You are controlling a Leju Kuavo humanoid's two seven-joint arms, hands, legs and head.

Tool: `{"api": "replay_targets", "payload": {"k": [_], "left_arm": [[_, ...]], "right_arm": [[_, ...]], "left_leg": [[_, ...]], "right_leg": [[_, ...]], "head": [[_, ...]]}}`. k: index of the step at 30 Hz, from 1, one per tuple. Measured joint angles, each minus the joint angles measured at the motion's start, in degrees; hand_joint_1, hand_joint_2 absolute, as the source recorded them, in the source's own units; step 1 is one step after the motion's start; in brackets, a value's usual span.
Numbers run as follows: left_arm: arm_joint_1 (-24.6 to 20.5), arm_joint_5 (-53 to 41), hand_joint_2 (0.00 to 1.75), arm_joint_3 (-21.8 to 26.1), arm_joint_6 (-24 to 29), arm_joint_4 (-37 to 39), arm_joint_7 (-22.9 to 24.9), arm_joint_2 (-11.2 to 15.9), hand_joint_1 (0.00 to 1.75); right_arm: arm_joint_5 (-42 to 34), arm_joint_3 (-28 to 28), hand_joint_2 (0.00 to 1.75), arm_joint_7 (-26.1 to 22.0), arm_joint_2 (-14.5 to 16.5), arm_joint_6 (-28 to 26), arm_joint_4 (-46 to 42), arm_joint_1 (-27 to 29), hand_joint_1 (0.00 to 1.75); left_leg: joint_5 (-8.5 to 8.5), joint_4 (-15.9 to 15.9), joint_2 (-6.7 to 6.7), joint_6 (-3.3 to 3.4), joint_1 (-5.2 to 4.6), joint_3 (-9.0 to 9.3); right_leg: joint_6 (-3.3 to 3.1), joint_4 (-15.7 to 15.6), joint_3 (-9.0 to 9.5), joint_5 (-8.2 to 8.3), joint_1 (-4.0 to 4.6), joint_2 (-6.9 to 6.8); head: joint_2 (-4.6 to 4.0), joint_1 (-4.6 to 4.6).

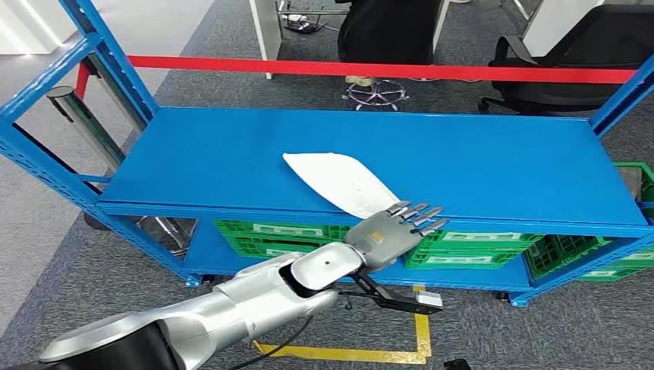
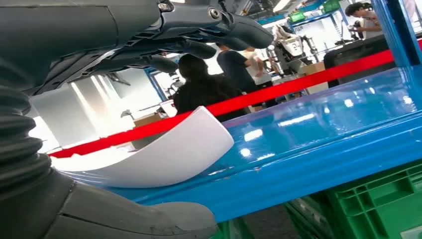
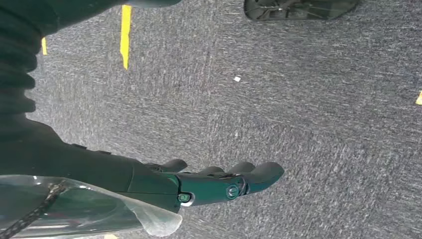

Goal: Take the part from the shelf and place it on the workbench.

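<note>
White curved part [image 1: 339,183] lies on the blue shelf [image 1: 231,162], on the top deck, running from mid-deck toward the front edge, its near end right at that edge. Left hand [image 1: 389,231] sits at the front edge over the part's near end, fingers [image 1: 423,216] straight and spread, reaching onto the deck. In the left wrist view the part [image 2: 164,152] arcs up off the deck between thumb and fingers [image 2: 219,27]; they look apart, not clamped, though contact is hard to tell. Right hand [image 3: 209,184] hangs over grey carpet, fingers [image 3: 259,174] loosely extended, holding nothing. Green crates [image 1: 308,239] sit on the lower shelf level. Red tape barrier [image 1: 385,69] runs behind the shelf.
</note>
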Motion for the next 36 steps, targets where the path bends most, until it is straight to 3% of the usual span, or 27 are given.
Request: {"api": "replay_targets", "payload": {"k": [9, 17, 21, 25, 30, 36], "left_arm": [[-2.57, 5.78, 1.75, -2.16, 1.15, 1.11, 4.43, 0.00, 0.00], [-4.24, 9.72, 1.75, -2.83, -2.39, 3.14, 10.51, 0.01, 0.00], [-5.04, 10.27, 1.75, -3.05, -2.84, 4.08, 11.21, 0.02, 0.00], [-5.39, 10.84, 1.75, -3.11, -2.98, 4.74, 11.40, 0.02, 0.00], [-6.12, 11.94, 1.75, -3.12, -2.81, 6.57, 11.27, 0.02, 0.00], [-6.27, 12.01, 1.75, -3.11, -2.43, 8.37, 11.23, 0.21, 0.00]], "right_arm": [[-0.22, 0.37, 1.75, 0.28, 0.00, 0.11, 0.08, -0.11, 0.00], [-1.15, 0.36, 1.75, 0.30, 0.00, 1.08, 0.11, -0.11, 0.00], [-1.29, 0.35, 1.75, 0.30, 0.00, 1.45, 0.14, -0.13, 0.00], [-1.50, 0.34, 0.00, 0.06, 0.00, 3.01, 0.15, -0.14, 0.00], [-2.72, 0.33, 0.00, -2.30, 0.00, 8.74, 0.21, -0.18, 0.00], [-2.95, 0.30, 0.00, -2.12, -0.02, 9.44, 0.22, -0.25, 0.00]], "left_leg": [[0.01, 0.00, 0.00, 0.01, 0.00, 0.00], [0.01, 0.00, 0.00, 0.01, 0.00, 0.00], [0.01, 0.00, 0.00, 0.01, 0.00, 0.00], [0.01, 0.00, 0.00, 0.02, 0.00, 0.00], [0.03, 0.00, 0.00, 0.03, 0.00, 0.00], [-0.18, 0.46, -0.04, 0.39, -0.18, -0.24]], "right_leg": [[0.00, 0.00, 0.00, 0.00, 0.01, -0.01], [0.00, 0.01, 0.01, 0.00, 0.01, 0.00], [0.00, 0.01, 0.01, 0.00, 0.01, -0.01], [0.00, 0.01, 0.01, 0.00, 0.01, 0.00], [0.00, 0.01, 0.02, 0.00, 0.01, -0.01], [0.26, -0.03, -0.01, 0.10, -0.20, -0.02]], "head": [[-0.01, 0.00], [-0.01, 0.00], [-0.01, 0.00], [0.00, 0.00], [0.00, 0.00], [-0.01, -0.02]]}}
